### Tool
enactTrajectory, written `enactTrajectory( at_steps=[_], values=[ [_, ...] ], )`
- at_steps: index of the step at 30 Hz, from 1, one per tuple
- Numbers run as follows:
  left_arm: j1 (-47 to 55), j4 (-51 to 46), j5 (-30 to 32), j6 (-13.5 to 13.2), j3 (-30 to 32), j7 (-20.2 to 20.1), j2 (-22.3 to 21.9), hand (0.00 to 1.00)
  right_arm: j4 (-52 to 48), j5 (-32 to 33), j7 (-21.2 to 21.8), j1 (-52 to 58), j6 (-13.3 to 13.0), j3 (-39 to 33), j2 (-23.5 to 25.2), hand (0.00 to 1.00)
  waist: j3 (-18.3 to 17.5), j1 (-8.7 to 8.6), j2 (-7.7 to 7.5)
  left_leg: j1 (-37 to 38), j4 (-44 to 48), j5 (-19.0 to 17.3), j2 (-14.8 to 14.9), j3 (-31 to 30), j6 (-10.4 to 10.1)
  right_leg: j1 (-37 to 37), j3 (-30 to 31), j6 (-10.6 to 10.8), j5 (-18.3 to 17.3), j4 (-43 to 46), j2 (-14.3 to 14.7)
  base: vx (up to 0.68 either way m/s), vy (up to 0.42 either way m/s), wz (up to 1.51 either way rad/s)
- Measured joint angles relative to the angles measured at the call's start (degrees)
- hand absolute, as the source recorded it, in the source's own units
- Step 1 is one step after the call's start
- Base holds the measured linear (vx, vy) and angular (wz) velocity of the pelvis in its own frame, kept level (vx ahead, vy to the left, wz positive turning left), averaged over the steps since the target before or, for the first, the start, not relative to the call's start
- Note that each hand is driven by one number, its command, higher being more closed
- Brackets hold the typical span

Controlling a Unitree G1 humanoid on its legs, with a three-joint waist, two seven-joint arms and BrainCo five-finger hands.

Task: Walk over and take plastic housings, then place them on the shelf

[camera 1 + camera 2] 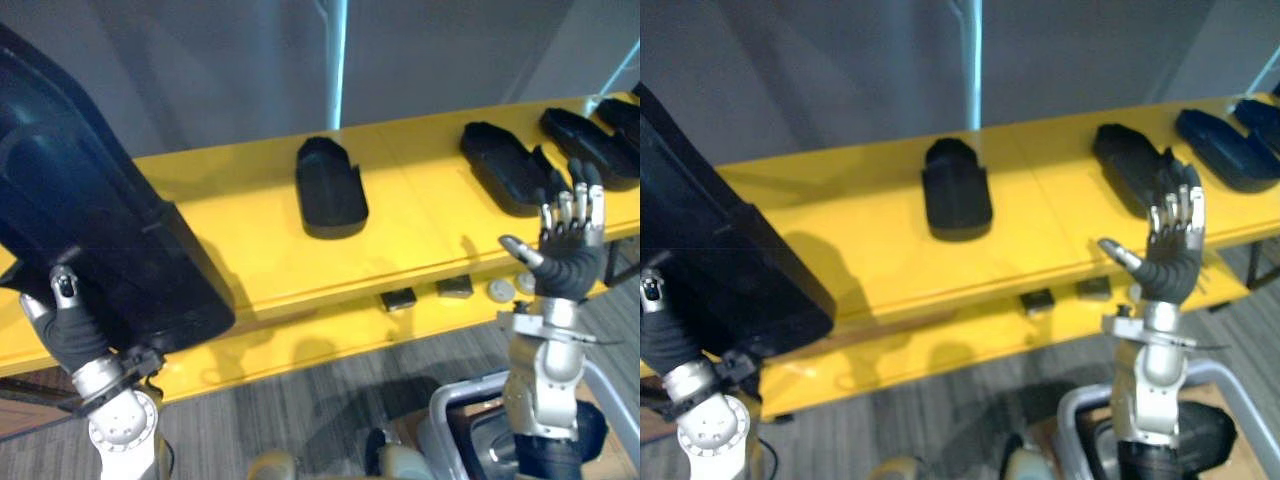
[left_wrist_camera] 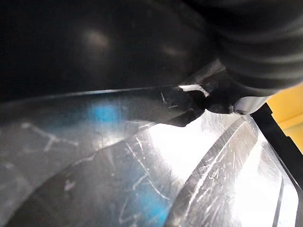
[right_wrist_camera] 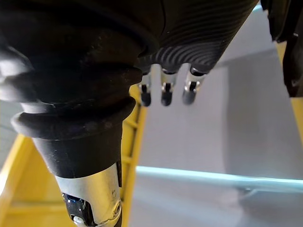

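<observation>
While aloft, housing (image 1: 90,200) near shelf (image 1: 250,245)

The shelf (image 1: 250,235) is bright yellow. On it lie plain black plastic housings: one in the middle (image 1: 331,187), others at the far right (image 1: 505,165). The large housing (image 1: 100,220) at the near left is glossy black with pale scratches. The right hand (image 1: 570,262) is dark and ribbed, its fingers (image 1: 565,207) silver with dark tips. The carpet (image 1: 320,400) is streaked grey.

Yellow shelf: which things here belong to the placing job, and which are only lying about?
Job: black plastic housing in left hand; right hand; yellow shelf; four more black plastic housings on it.
Lying about: two small dark blocks; two round grey discs, lower ledge.
</observation>
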Motion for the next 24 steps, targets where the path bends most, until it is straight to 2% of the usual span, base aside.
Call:
enactTrajectory(
  at_steps=[4, 8, 11, 12, 15, 17, 18, 20, 24],
  values=[
    [-0.92, 2.31, 0.38, 4.5, -0.82, 0.48, 0.15, 1.0, -0.44, -2.89, -1.33, 0.38, 0.02, 0.05, 0.3, 0.0, -0.17, 0.38, -0.05, 1.88, -6.37, 4.42, -1.27, -0.11, 0.61, 2.02, -3.86, 0.69, 0.46, -1.38, -2.26, -0.04, 0.008, 0.58],
    [0.95, 2.53, 0.39, 8.01, 0.96, -1.48, 1.45, 1.0, -0.68, -4.8, -2.45, 2.44, 0.21, -0.07, 1.17, 0.0, -0.48, 0.46, -0.56, 2.12, -7.45, 5.16, -1.89, 0.1, 1.08, 3.29, -4.87, 0.66, 0.45, -2.37, -2.71, -0.06, 0.018, 0.18],
    [0.51, 5.05, 0.39, 12.64, 1.88, -4.27, 4.98, 1.0, -0.72, -6.92, -2.41, 5.11, 1.01, -1.61, 1.6, 0.0, -0.56, -0.16, -0.53, 2.03, -7.69, 4.9, -1.81, 2.43, 1.81, 3.18, -4.1, 0.92, 1.08, -2.91, -2.81, -0.06, 0.038, -0.13],
    [-0.08, 7.56, 0.37, 14.78, 1.97, -4.95, 6.68, 1.0, -0.73, -6.89, -2.39, 6.07, 1.99, -2.58, 1.55, 0.0, -0.78, -0.47, -0.35, 2.03, -7.9, 4.92, -1.57, 4.41, 1.88, 2.45, -3.08, 0.96, 1.31, -2.75, -2.82, -0.03, 0.035, -0.32],
    [-3.09, 16.01, -0.57, 18.71, 2.2, -5.62, 10.26, 1.0, -0.72, -6.71, -2.27, 8.15, 3.35, -5.02, 1.17, 0.0, -1.24, -1.9, 0.31, 2.1, -8.29, 5.23, -1.57, 7.81, 1.57, 0.49, -0.15, 1.21, 1.89, -2.3, -2.76, -0.01, 0.055, -0.48],
    [-7.01, 22.31, -0.92, 22.2, 3.64, -5.63, 13.19, 1.0, -0.54, -6.69, -2.58, 11.19, 5.16, -7.91, 0.18, 0.0, -1.45, -3.83, 0.81, 2.53, -8.47, 5.24, -1.61, 10.85, 1.56, -1.17, 2.92, 1.44, 2.39, -1.99, -2.44, 0.02, 0.056, -0.6],
    [-7.52, 22.91, -0.97, 22.54, 3.84, -5.62, 13.58, 1.0, -0.46, -6.64, -2.72, 11.52, 5.22, -8.23, 0.09, 0.0, -1.43, -4.06, 0.85, 2.66, -8.56, 5.24, -1.6, 11.21, 1.56, -1.3, 3.24, 1.49, 2.43, -1.93, -2.4, 0.03, 0.042, -0.49],
    [-10.79, 27.49, -3.01, 24.79, 4.56, -5.6, 17.92, 1.0, -0.26, -6.04, -4.04, 14.11, 5.23, -10.19, -0.02, 0.0, -1.55, -6.1, 1.14, 2.82, -9.2, 5.24, -1.54, 13.63, 1.55, -3.1, 5.43, 1.66, 2.54, -1.28, -2.08, 0.02, 0.031, -0.45],
    [-15.81, 34.07, -5.95, 28.23, 5.86, -5.68, 23.07, 1.0, 2.45, -5.55, -6.57, 17.16, 5.33, -11.23, -0.09, 0.0, -1.17, -8.17, 2.01, 2.76, -9.42, 5.01, -1.24, 17.24, 1.56, -5.33, 8.86, 1.43, 2.87, -0.95, -1.32, 0.0, 0.021, -0.47]
  ],
)
